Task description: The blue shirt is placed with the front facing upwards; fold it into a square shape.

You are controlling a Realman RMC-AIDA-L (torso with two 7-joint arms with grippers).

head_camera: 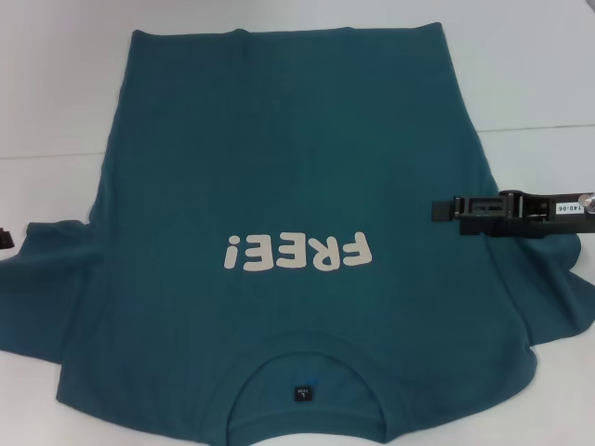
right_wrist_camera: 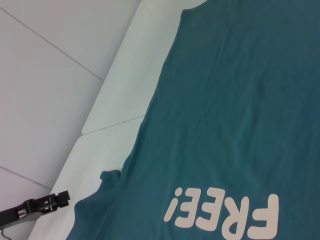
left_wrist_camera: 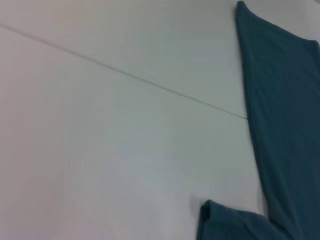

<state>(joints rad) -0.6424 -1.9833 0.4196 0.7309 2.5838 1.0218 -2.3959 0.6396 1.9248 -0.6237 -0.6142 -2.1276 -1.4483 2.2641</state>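
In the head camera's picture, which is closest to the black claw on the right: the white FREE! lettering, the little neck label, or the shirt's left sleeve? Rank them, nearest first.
Measured from the right gripper, which hangs over the blue shirt on its right side:
1. FREE! print, mid-chest, just beside the gripper.
2. Neck label, at the collar, near the robot.
3. Left sleeve, on the far left side.

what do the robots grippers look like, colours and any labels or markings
The right gripper is black, flat and blocky, with a small white printed label and a silver round knob behind it. The left gripper shows only as a small black tip at the edge; in the right wrist view it looks black with thin wiring.
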